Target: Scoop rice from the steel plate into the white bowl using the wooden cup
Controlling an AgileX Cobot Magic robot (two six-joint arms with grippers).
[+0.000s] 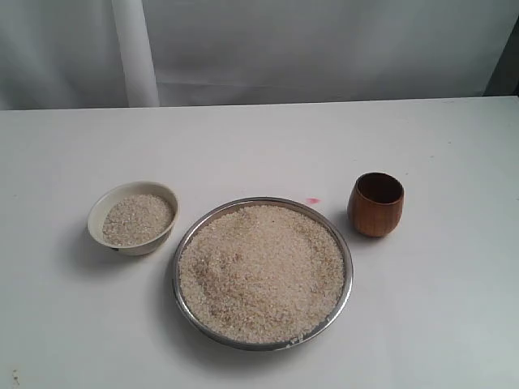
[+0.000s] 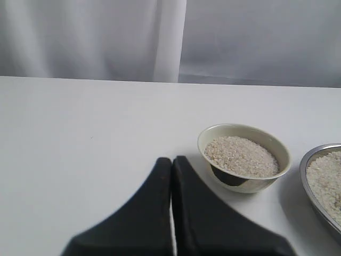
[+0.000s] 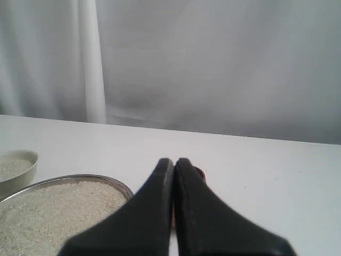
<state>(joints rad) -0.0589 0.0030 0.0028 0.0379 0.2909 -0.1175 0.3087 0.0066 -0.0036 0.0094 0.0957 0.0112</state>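
**Left hand** [image 2: 171, 162]: black. The two fingers are pressed together along their length and nothing is held. It is seen only in the left wrist view, poised above the white table [image 1: 438, 324], short of the white bowl.

**White bowl** [image 1: 96, 212]: cream, thick-rimmed, set upright at the left of the table. It is partly filled with rice [image 1: 138, 219], level and below the rim. It is placed just beside the steel plate, apart from it by a narrow gap.

**Steel plate** [image 1: 176, 279]: large, round and shiny, placed at the centre. It is covered almost to the rim by a loose heap of rice [image 1: 261, 271].

**Pink mark** [image 1: 313, 201]: a small smear on the table, just behind the plate's far rim.

**Wooden cup** [image 1: 376, 207]: reddish-brown, barrel-shaped, stood upright with its mouth up. It is set near the plate's right side without touching it. Its inside is dark, and contents cannot be made out.

**Right hand** [image 3: 174, 162]: black, fingers closed against each other, nothing gripped. It is shown only in the right wrist view, with the cup's rim partly hidden behind it.

**Backdrop** [image 1: 324, 49]: pale cloth hung behind the table.
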